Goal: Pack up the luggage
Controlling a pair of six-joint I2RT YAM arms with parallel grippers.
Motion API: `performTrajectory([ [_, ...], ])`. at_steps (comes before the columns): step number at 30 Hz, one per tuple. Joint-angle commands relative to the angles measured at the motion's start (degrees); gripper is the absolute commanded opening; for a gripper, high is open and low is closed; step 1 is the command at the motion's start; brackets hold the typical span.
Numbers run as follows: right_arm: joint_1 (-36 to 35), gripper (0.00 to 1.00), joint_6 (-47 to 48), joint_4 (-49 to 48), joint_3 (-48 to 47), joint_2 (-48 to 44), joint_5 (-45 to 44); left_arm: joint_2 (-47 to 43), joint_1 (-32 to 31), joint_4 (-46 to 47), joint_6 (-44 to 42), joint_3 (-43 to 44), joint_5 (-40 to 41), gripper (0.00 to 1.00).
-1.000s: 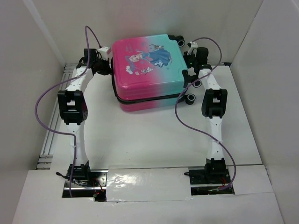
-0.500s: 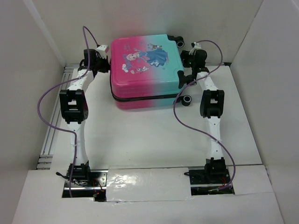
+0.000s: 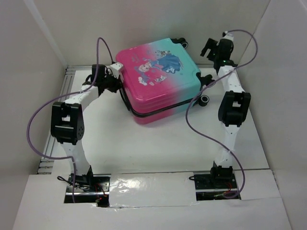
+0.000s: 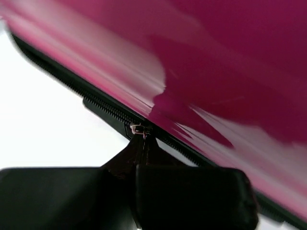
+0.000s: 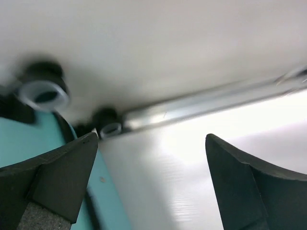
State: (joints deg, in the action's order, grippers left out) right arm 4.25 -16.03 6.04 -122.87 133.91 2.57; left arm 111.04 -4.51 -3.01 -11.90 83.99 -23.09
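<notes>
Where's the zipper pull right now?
In the left wrist view, the zipper pull sits on the pink left-side seam of the luggage, pinched by the left gripper.

We see the luggage (image 3: 160, 81) now turned askew, its right end swung farther. Our left gripper (image 3: 113, 80), pinching the zipper pull (image 4: 139, 143), has come nearer. Our right gripper (image 3: 208, 48) has lifted away, far right, jaws apart.

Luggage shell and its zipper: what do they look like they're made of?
The luggage shell looks like hard glossy plastic: smooth, with bright streaked highlights in the left wrist view. The zipper looks like black fabric tape with fine teeth, likely plastic; its slider glints like metal.
</notes>
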Motion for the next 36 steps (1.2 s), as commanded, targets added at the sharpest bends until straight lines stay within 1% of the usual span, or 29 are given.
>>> performTrajectory([
  [1, 0.93, 1.0, 3.28, 0.81, 0.79, -11.82, -4.95, -12.33, -7.52, 6.35, -1.55, -4.15, -10.4, 0.0],
  [2, 0.93, 1.0, 4.16, 1.33, 0.79, -13.65, -3.2, -14.34, -9.62, 5.65, -1.55, -5.92, -9.52, 0.0],
  [3, 0.93, 1.0, 6.17, 1.34, 0.79, -14.46, -1.97, -18.37, -10.68, 5.64, -0.94, -7.94, -9.52, 0.0],
  [4, 0.24, 1.0, 7.06, 1.95, 0.01, -14.99, -1.08, -20.58, -11.65, 5.64, -0.41, -12.31, -9.52, 0.0],
  [5, -0.64, 1.0, 7.94, 1.95, 0.0, -15.6, -0.12, -22.69, -12.62, 7.21, 0.29, -14.53, -9.52, 0.0],
  [6, -1.26, 1.0, 9.69, 2.56, -0.52, -16.74, 2.76, -24.63, -14.37, 8.01, 1.95, -16.73, -9.52, 0.0],
  [7, -1.87, 1.0, 10.57, 2.57, -1.05, -16.75, 4.71, -28.21, -15.08, 8.89, 2.75, -18.84, -9.52, 0.0],
  [8, -3.27, 1.0, 11.45, 3.09, -1.06, -17.27, 6.99, -29.56, -15.7, 9.59, 3.54, -22.43, -9.52, 0.0],
  [9, -4.15, 1.0, 12.51, 3.1, -2.1, -17.28, 13.28, -30.7, -16.92, 9.6, 3.55, -23.77, -8.04, 0.0],
  [10, -5.29, 1.0, 14.6, 4.23, -2.11, -17.28, 16.3, -31.5, -16.93, 9.6, 4.42, -24.82, -7.06, 0.0],
  [12, -9.68, 1.0, 16.64, 4.85, -2.64, -16.67, 21.31, -32.64, -17.55, 8.55, 5.22, -27.03, -4.17, 0.0],
  [13, -13.27, 1.0, 18.3, 5.38, -2.64, -16.66, 22.21, -32.65, -17.55, 8.54, 6.0, -27.64, -3.02, 0.0],
  [14, -15.13, 1.0, 19.54, 5.38, -2.12, -15.96, 23.09, -32.65, -17.55, 8.54, 6.88, -28.87, -1.71, 0.0],
  [15, -16.98, 1.0, 21.64, 5.38, -2.11, -14.91, 23.1, -32.65, -16.94, 9.24, 6.89, -29.4, -0.82, 0.0],
  [16, -20.48, 1.0, 22.27, 5.38, -2.11, -14.21, 23.1, -32.65, -16.93, 9.25, 7.5, -29.41, -0.81, 0.0],
  [17, -22.08, 1.0, 22.79, 5.38, -2.72, -13.33, 21.88, -32.12, -15.97, 9.25, 7.51, -29.41, -0.81, 0.0],
  [19, -24.98, 1.0, 25.07, 7.48, -6.49, -9.73, 20.73, -30.72, -14.13, 9.25, 7.51, -29.41, -1.69, 0.0],
  [21, -28.67, 1.0, 26.22, 7.49, -9.48, -6.49, 20.2, -29.23, -12.37, 9.25, 7.51, -29.41, -2.39, 0.0],
  [24, -32.72, 1.0, 26.93, 4.95, -8.97, -4.37, 18.62, -27.82, -10.7, 11.09, 8.12, -30.11, -5.02, 0.0],
  [26, -35.35, 1.0, 27.71, 4.15, -8.97, -3.04, 17.39, -27.2, -10.69, 12.75, 8.74, -32.03, -5.9, 0.0],
  [28, -36.85, 1.0, 29.21, 3.45, -8.1, -1.12, 15.11, -27.2, -10.69, 15.04, 8.74, -32.57, -6.53, 0.0],
  [30, -38.08, 1.0, 29.74, 1.52, -6.52, -0.58, 14.57, -25.89, -10.16, 15.66, 9.26, -33.88, -5.39, 0.0],
  [31, -38.87, 1.0, 30.35, 0.99, -3.81, 0.03, 13.96, -25.01, -8.16, 16.53, 9.26, -33.89, -4.08, 0.0],
  [33, -39.4, 1.0, 31.06, 0.99, -3.0, 0.04, 13.96, -23.96, -7.27, 16.54, 9.87, -33.37, -4.07, 0.0],
  [35, -39.41, 1.0, 32.98, 0.99, -1.68, 0.65, 13.96, -23.16, -4.46, 17.06, 10.4, -33.36, -3.54, 0.0],
  [36, -39.41, 1.0, 33.52, 2.47, -1.67, 0.65, 13.96, -23.15, -3.49, 17.68, 10.93, -32.75, -3.54, 0.0],
])
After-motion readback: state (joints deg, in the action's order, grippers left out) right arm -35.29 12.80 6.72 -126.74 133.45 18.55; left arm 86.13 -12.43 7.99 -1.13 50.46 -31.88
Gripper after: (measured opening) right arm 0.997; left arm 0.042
